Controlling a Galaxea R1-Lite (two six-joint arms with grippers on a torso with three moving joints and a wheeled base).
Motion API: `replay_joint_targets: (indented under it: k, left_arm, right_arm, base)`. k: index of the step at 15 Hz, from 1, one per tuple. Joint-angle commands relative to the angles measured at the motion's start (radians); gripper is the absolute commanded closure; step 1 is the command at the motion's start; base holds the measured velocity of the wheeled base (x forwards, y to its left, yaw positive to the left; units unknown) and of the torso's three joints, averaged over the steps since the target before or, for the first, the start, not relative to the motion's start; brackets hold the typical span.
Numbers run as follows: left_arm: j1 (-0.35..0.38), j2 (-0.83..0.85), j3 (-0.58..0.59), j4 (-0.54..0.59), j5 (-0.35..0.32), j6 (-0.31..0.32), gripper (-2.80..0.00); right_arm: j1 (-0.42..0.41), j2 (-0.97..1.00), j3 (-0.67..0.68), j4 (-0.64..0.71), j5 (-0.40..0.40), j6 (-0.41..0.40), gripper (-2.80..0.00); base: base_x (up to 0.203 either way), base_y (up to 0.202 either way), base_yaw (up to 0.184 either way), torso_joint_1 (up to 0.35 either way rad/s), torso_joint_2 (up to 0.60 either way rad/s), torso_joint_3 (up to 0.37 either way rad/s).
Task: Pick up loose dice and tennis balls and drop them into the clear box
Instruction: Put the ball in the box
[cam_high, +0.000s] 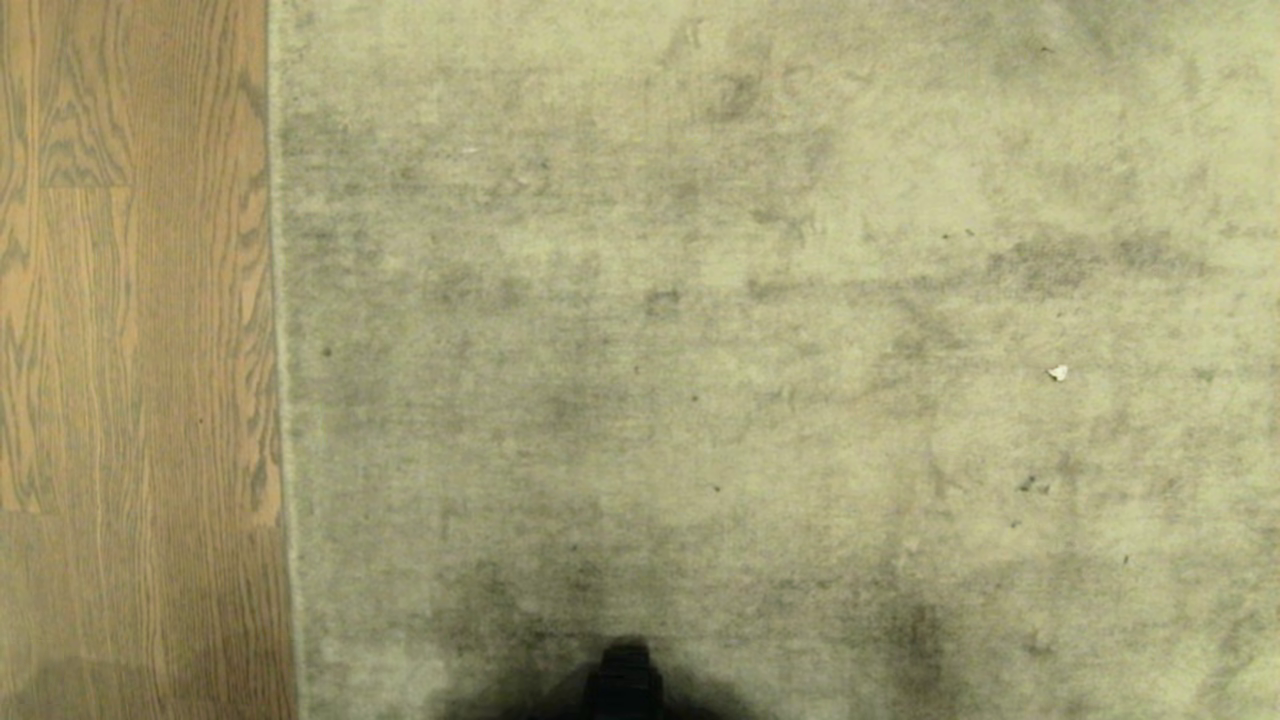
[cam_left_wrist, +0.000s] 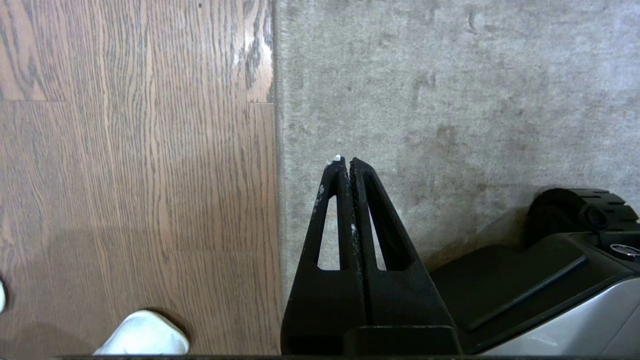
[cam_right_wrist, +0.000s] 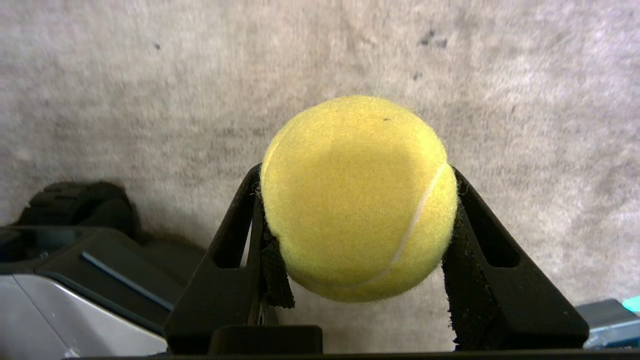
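Head view: a grey, mottled carpet (cam_high: 760, 330) fills most of the field, its straight edge meeting a strip of wood-grain floor (cam_high: 130, 350) on the robot's left. A small white scrap (cam_high: 1058, 373) lies on the carpet toward the right. A dark part of the robot (cam_high: 625, 685) rises at the bottom centre. Neither gripper appears here, and no dice or clear box are visible.

Left wrist view: the left gripper (cam_left_wrist: 345, 162) points over the carpet (cam_left_wrist: 450, 100) just beside its border with the wood floor (cam_left_wrist: 135, 150). Its two black fingers (cam_left_wrist: 332, 200) are pressed together along their length, with nothing between them; a pale speck sits at the tip. Part of the robot's base (cam_left_wrist: 550, 290), black and grey with a dark wheel, lies near the gripper on the carpet. A white rounded object (cam_left_wrist: 142, 335) sits on the wood floor at the picture's edge; what it is cannot be told.

Right wrist view: the right gripper (cam_right_wrist: 357, 175) pinches a tennis ball (cam_right_wrist: 357, 200), one black finger (cam_right_wrist: 235, 240) pressed against each side. The ball is held clear above the carpet (cam_right_wrist: 150, 90). The robot's base (cam_right_wrist: 75, 280) shows to one side, and a blue-grey object (cam_right_wrist: 607, 320) at the opposite corner.
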Motion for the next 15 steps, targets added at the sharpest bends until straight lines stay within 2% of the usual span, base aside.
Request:
replay_joint_targets:
  k: [1,15]
  left_arm:
    - [0.001,0.000,0.002,-0.001,0.000,0.002,0.00]
    - [0.000,0.000,0.002,-0.001,0.000,0.002,0.00]
  right_arm:
    - [0.001,-0.016,0.002,-0.001,-0.001,0.001,0.00]
    - [0.000,-0.016,0.002,-0.001,0.001,0.000,0.00]
  base:
    - [0.000,0.000,0.000,0.000,0.00,0.000]
    - [0.000,0.000,0.000,0.000,0.00,0.000]
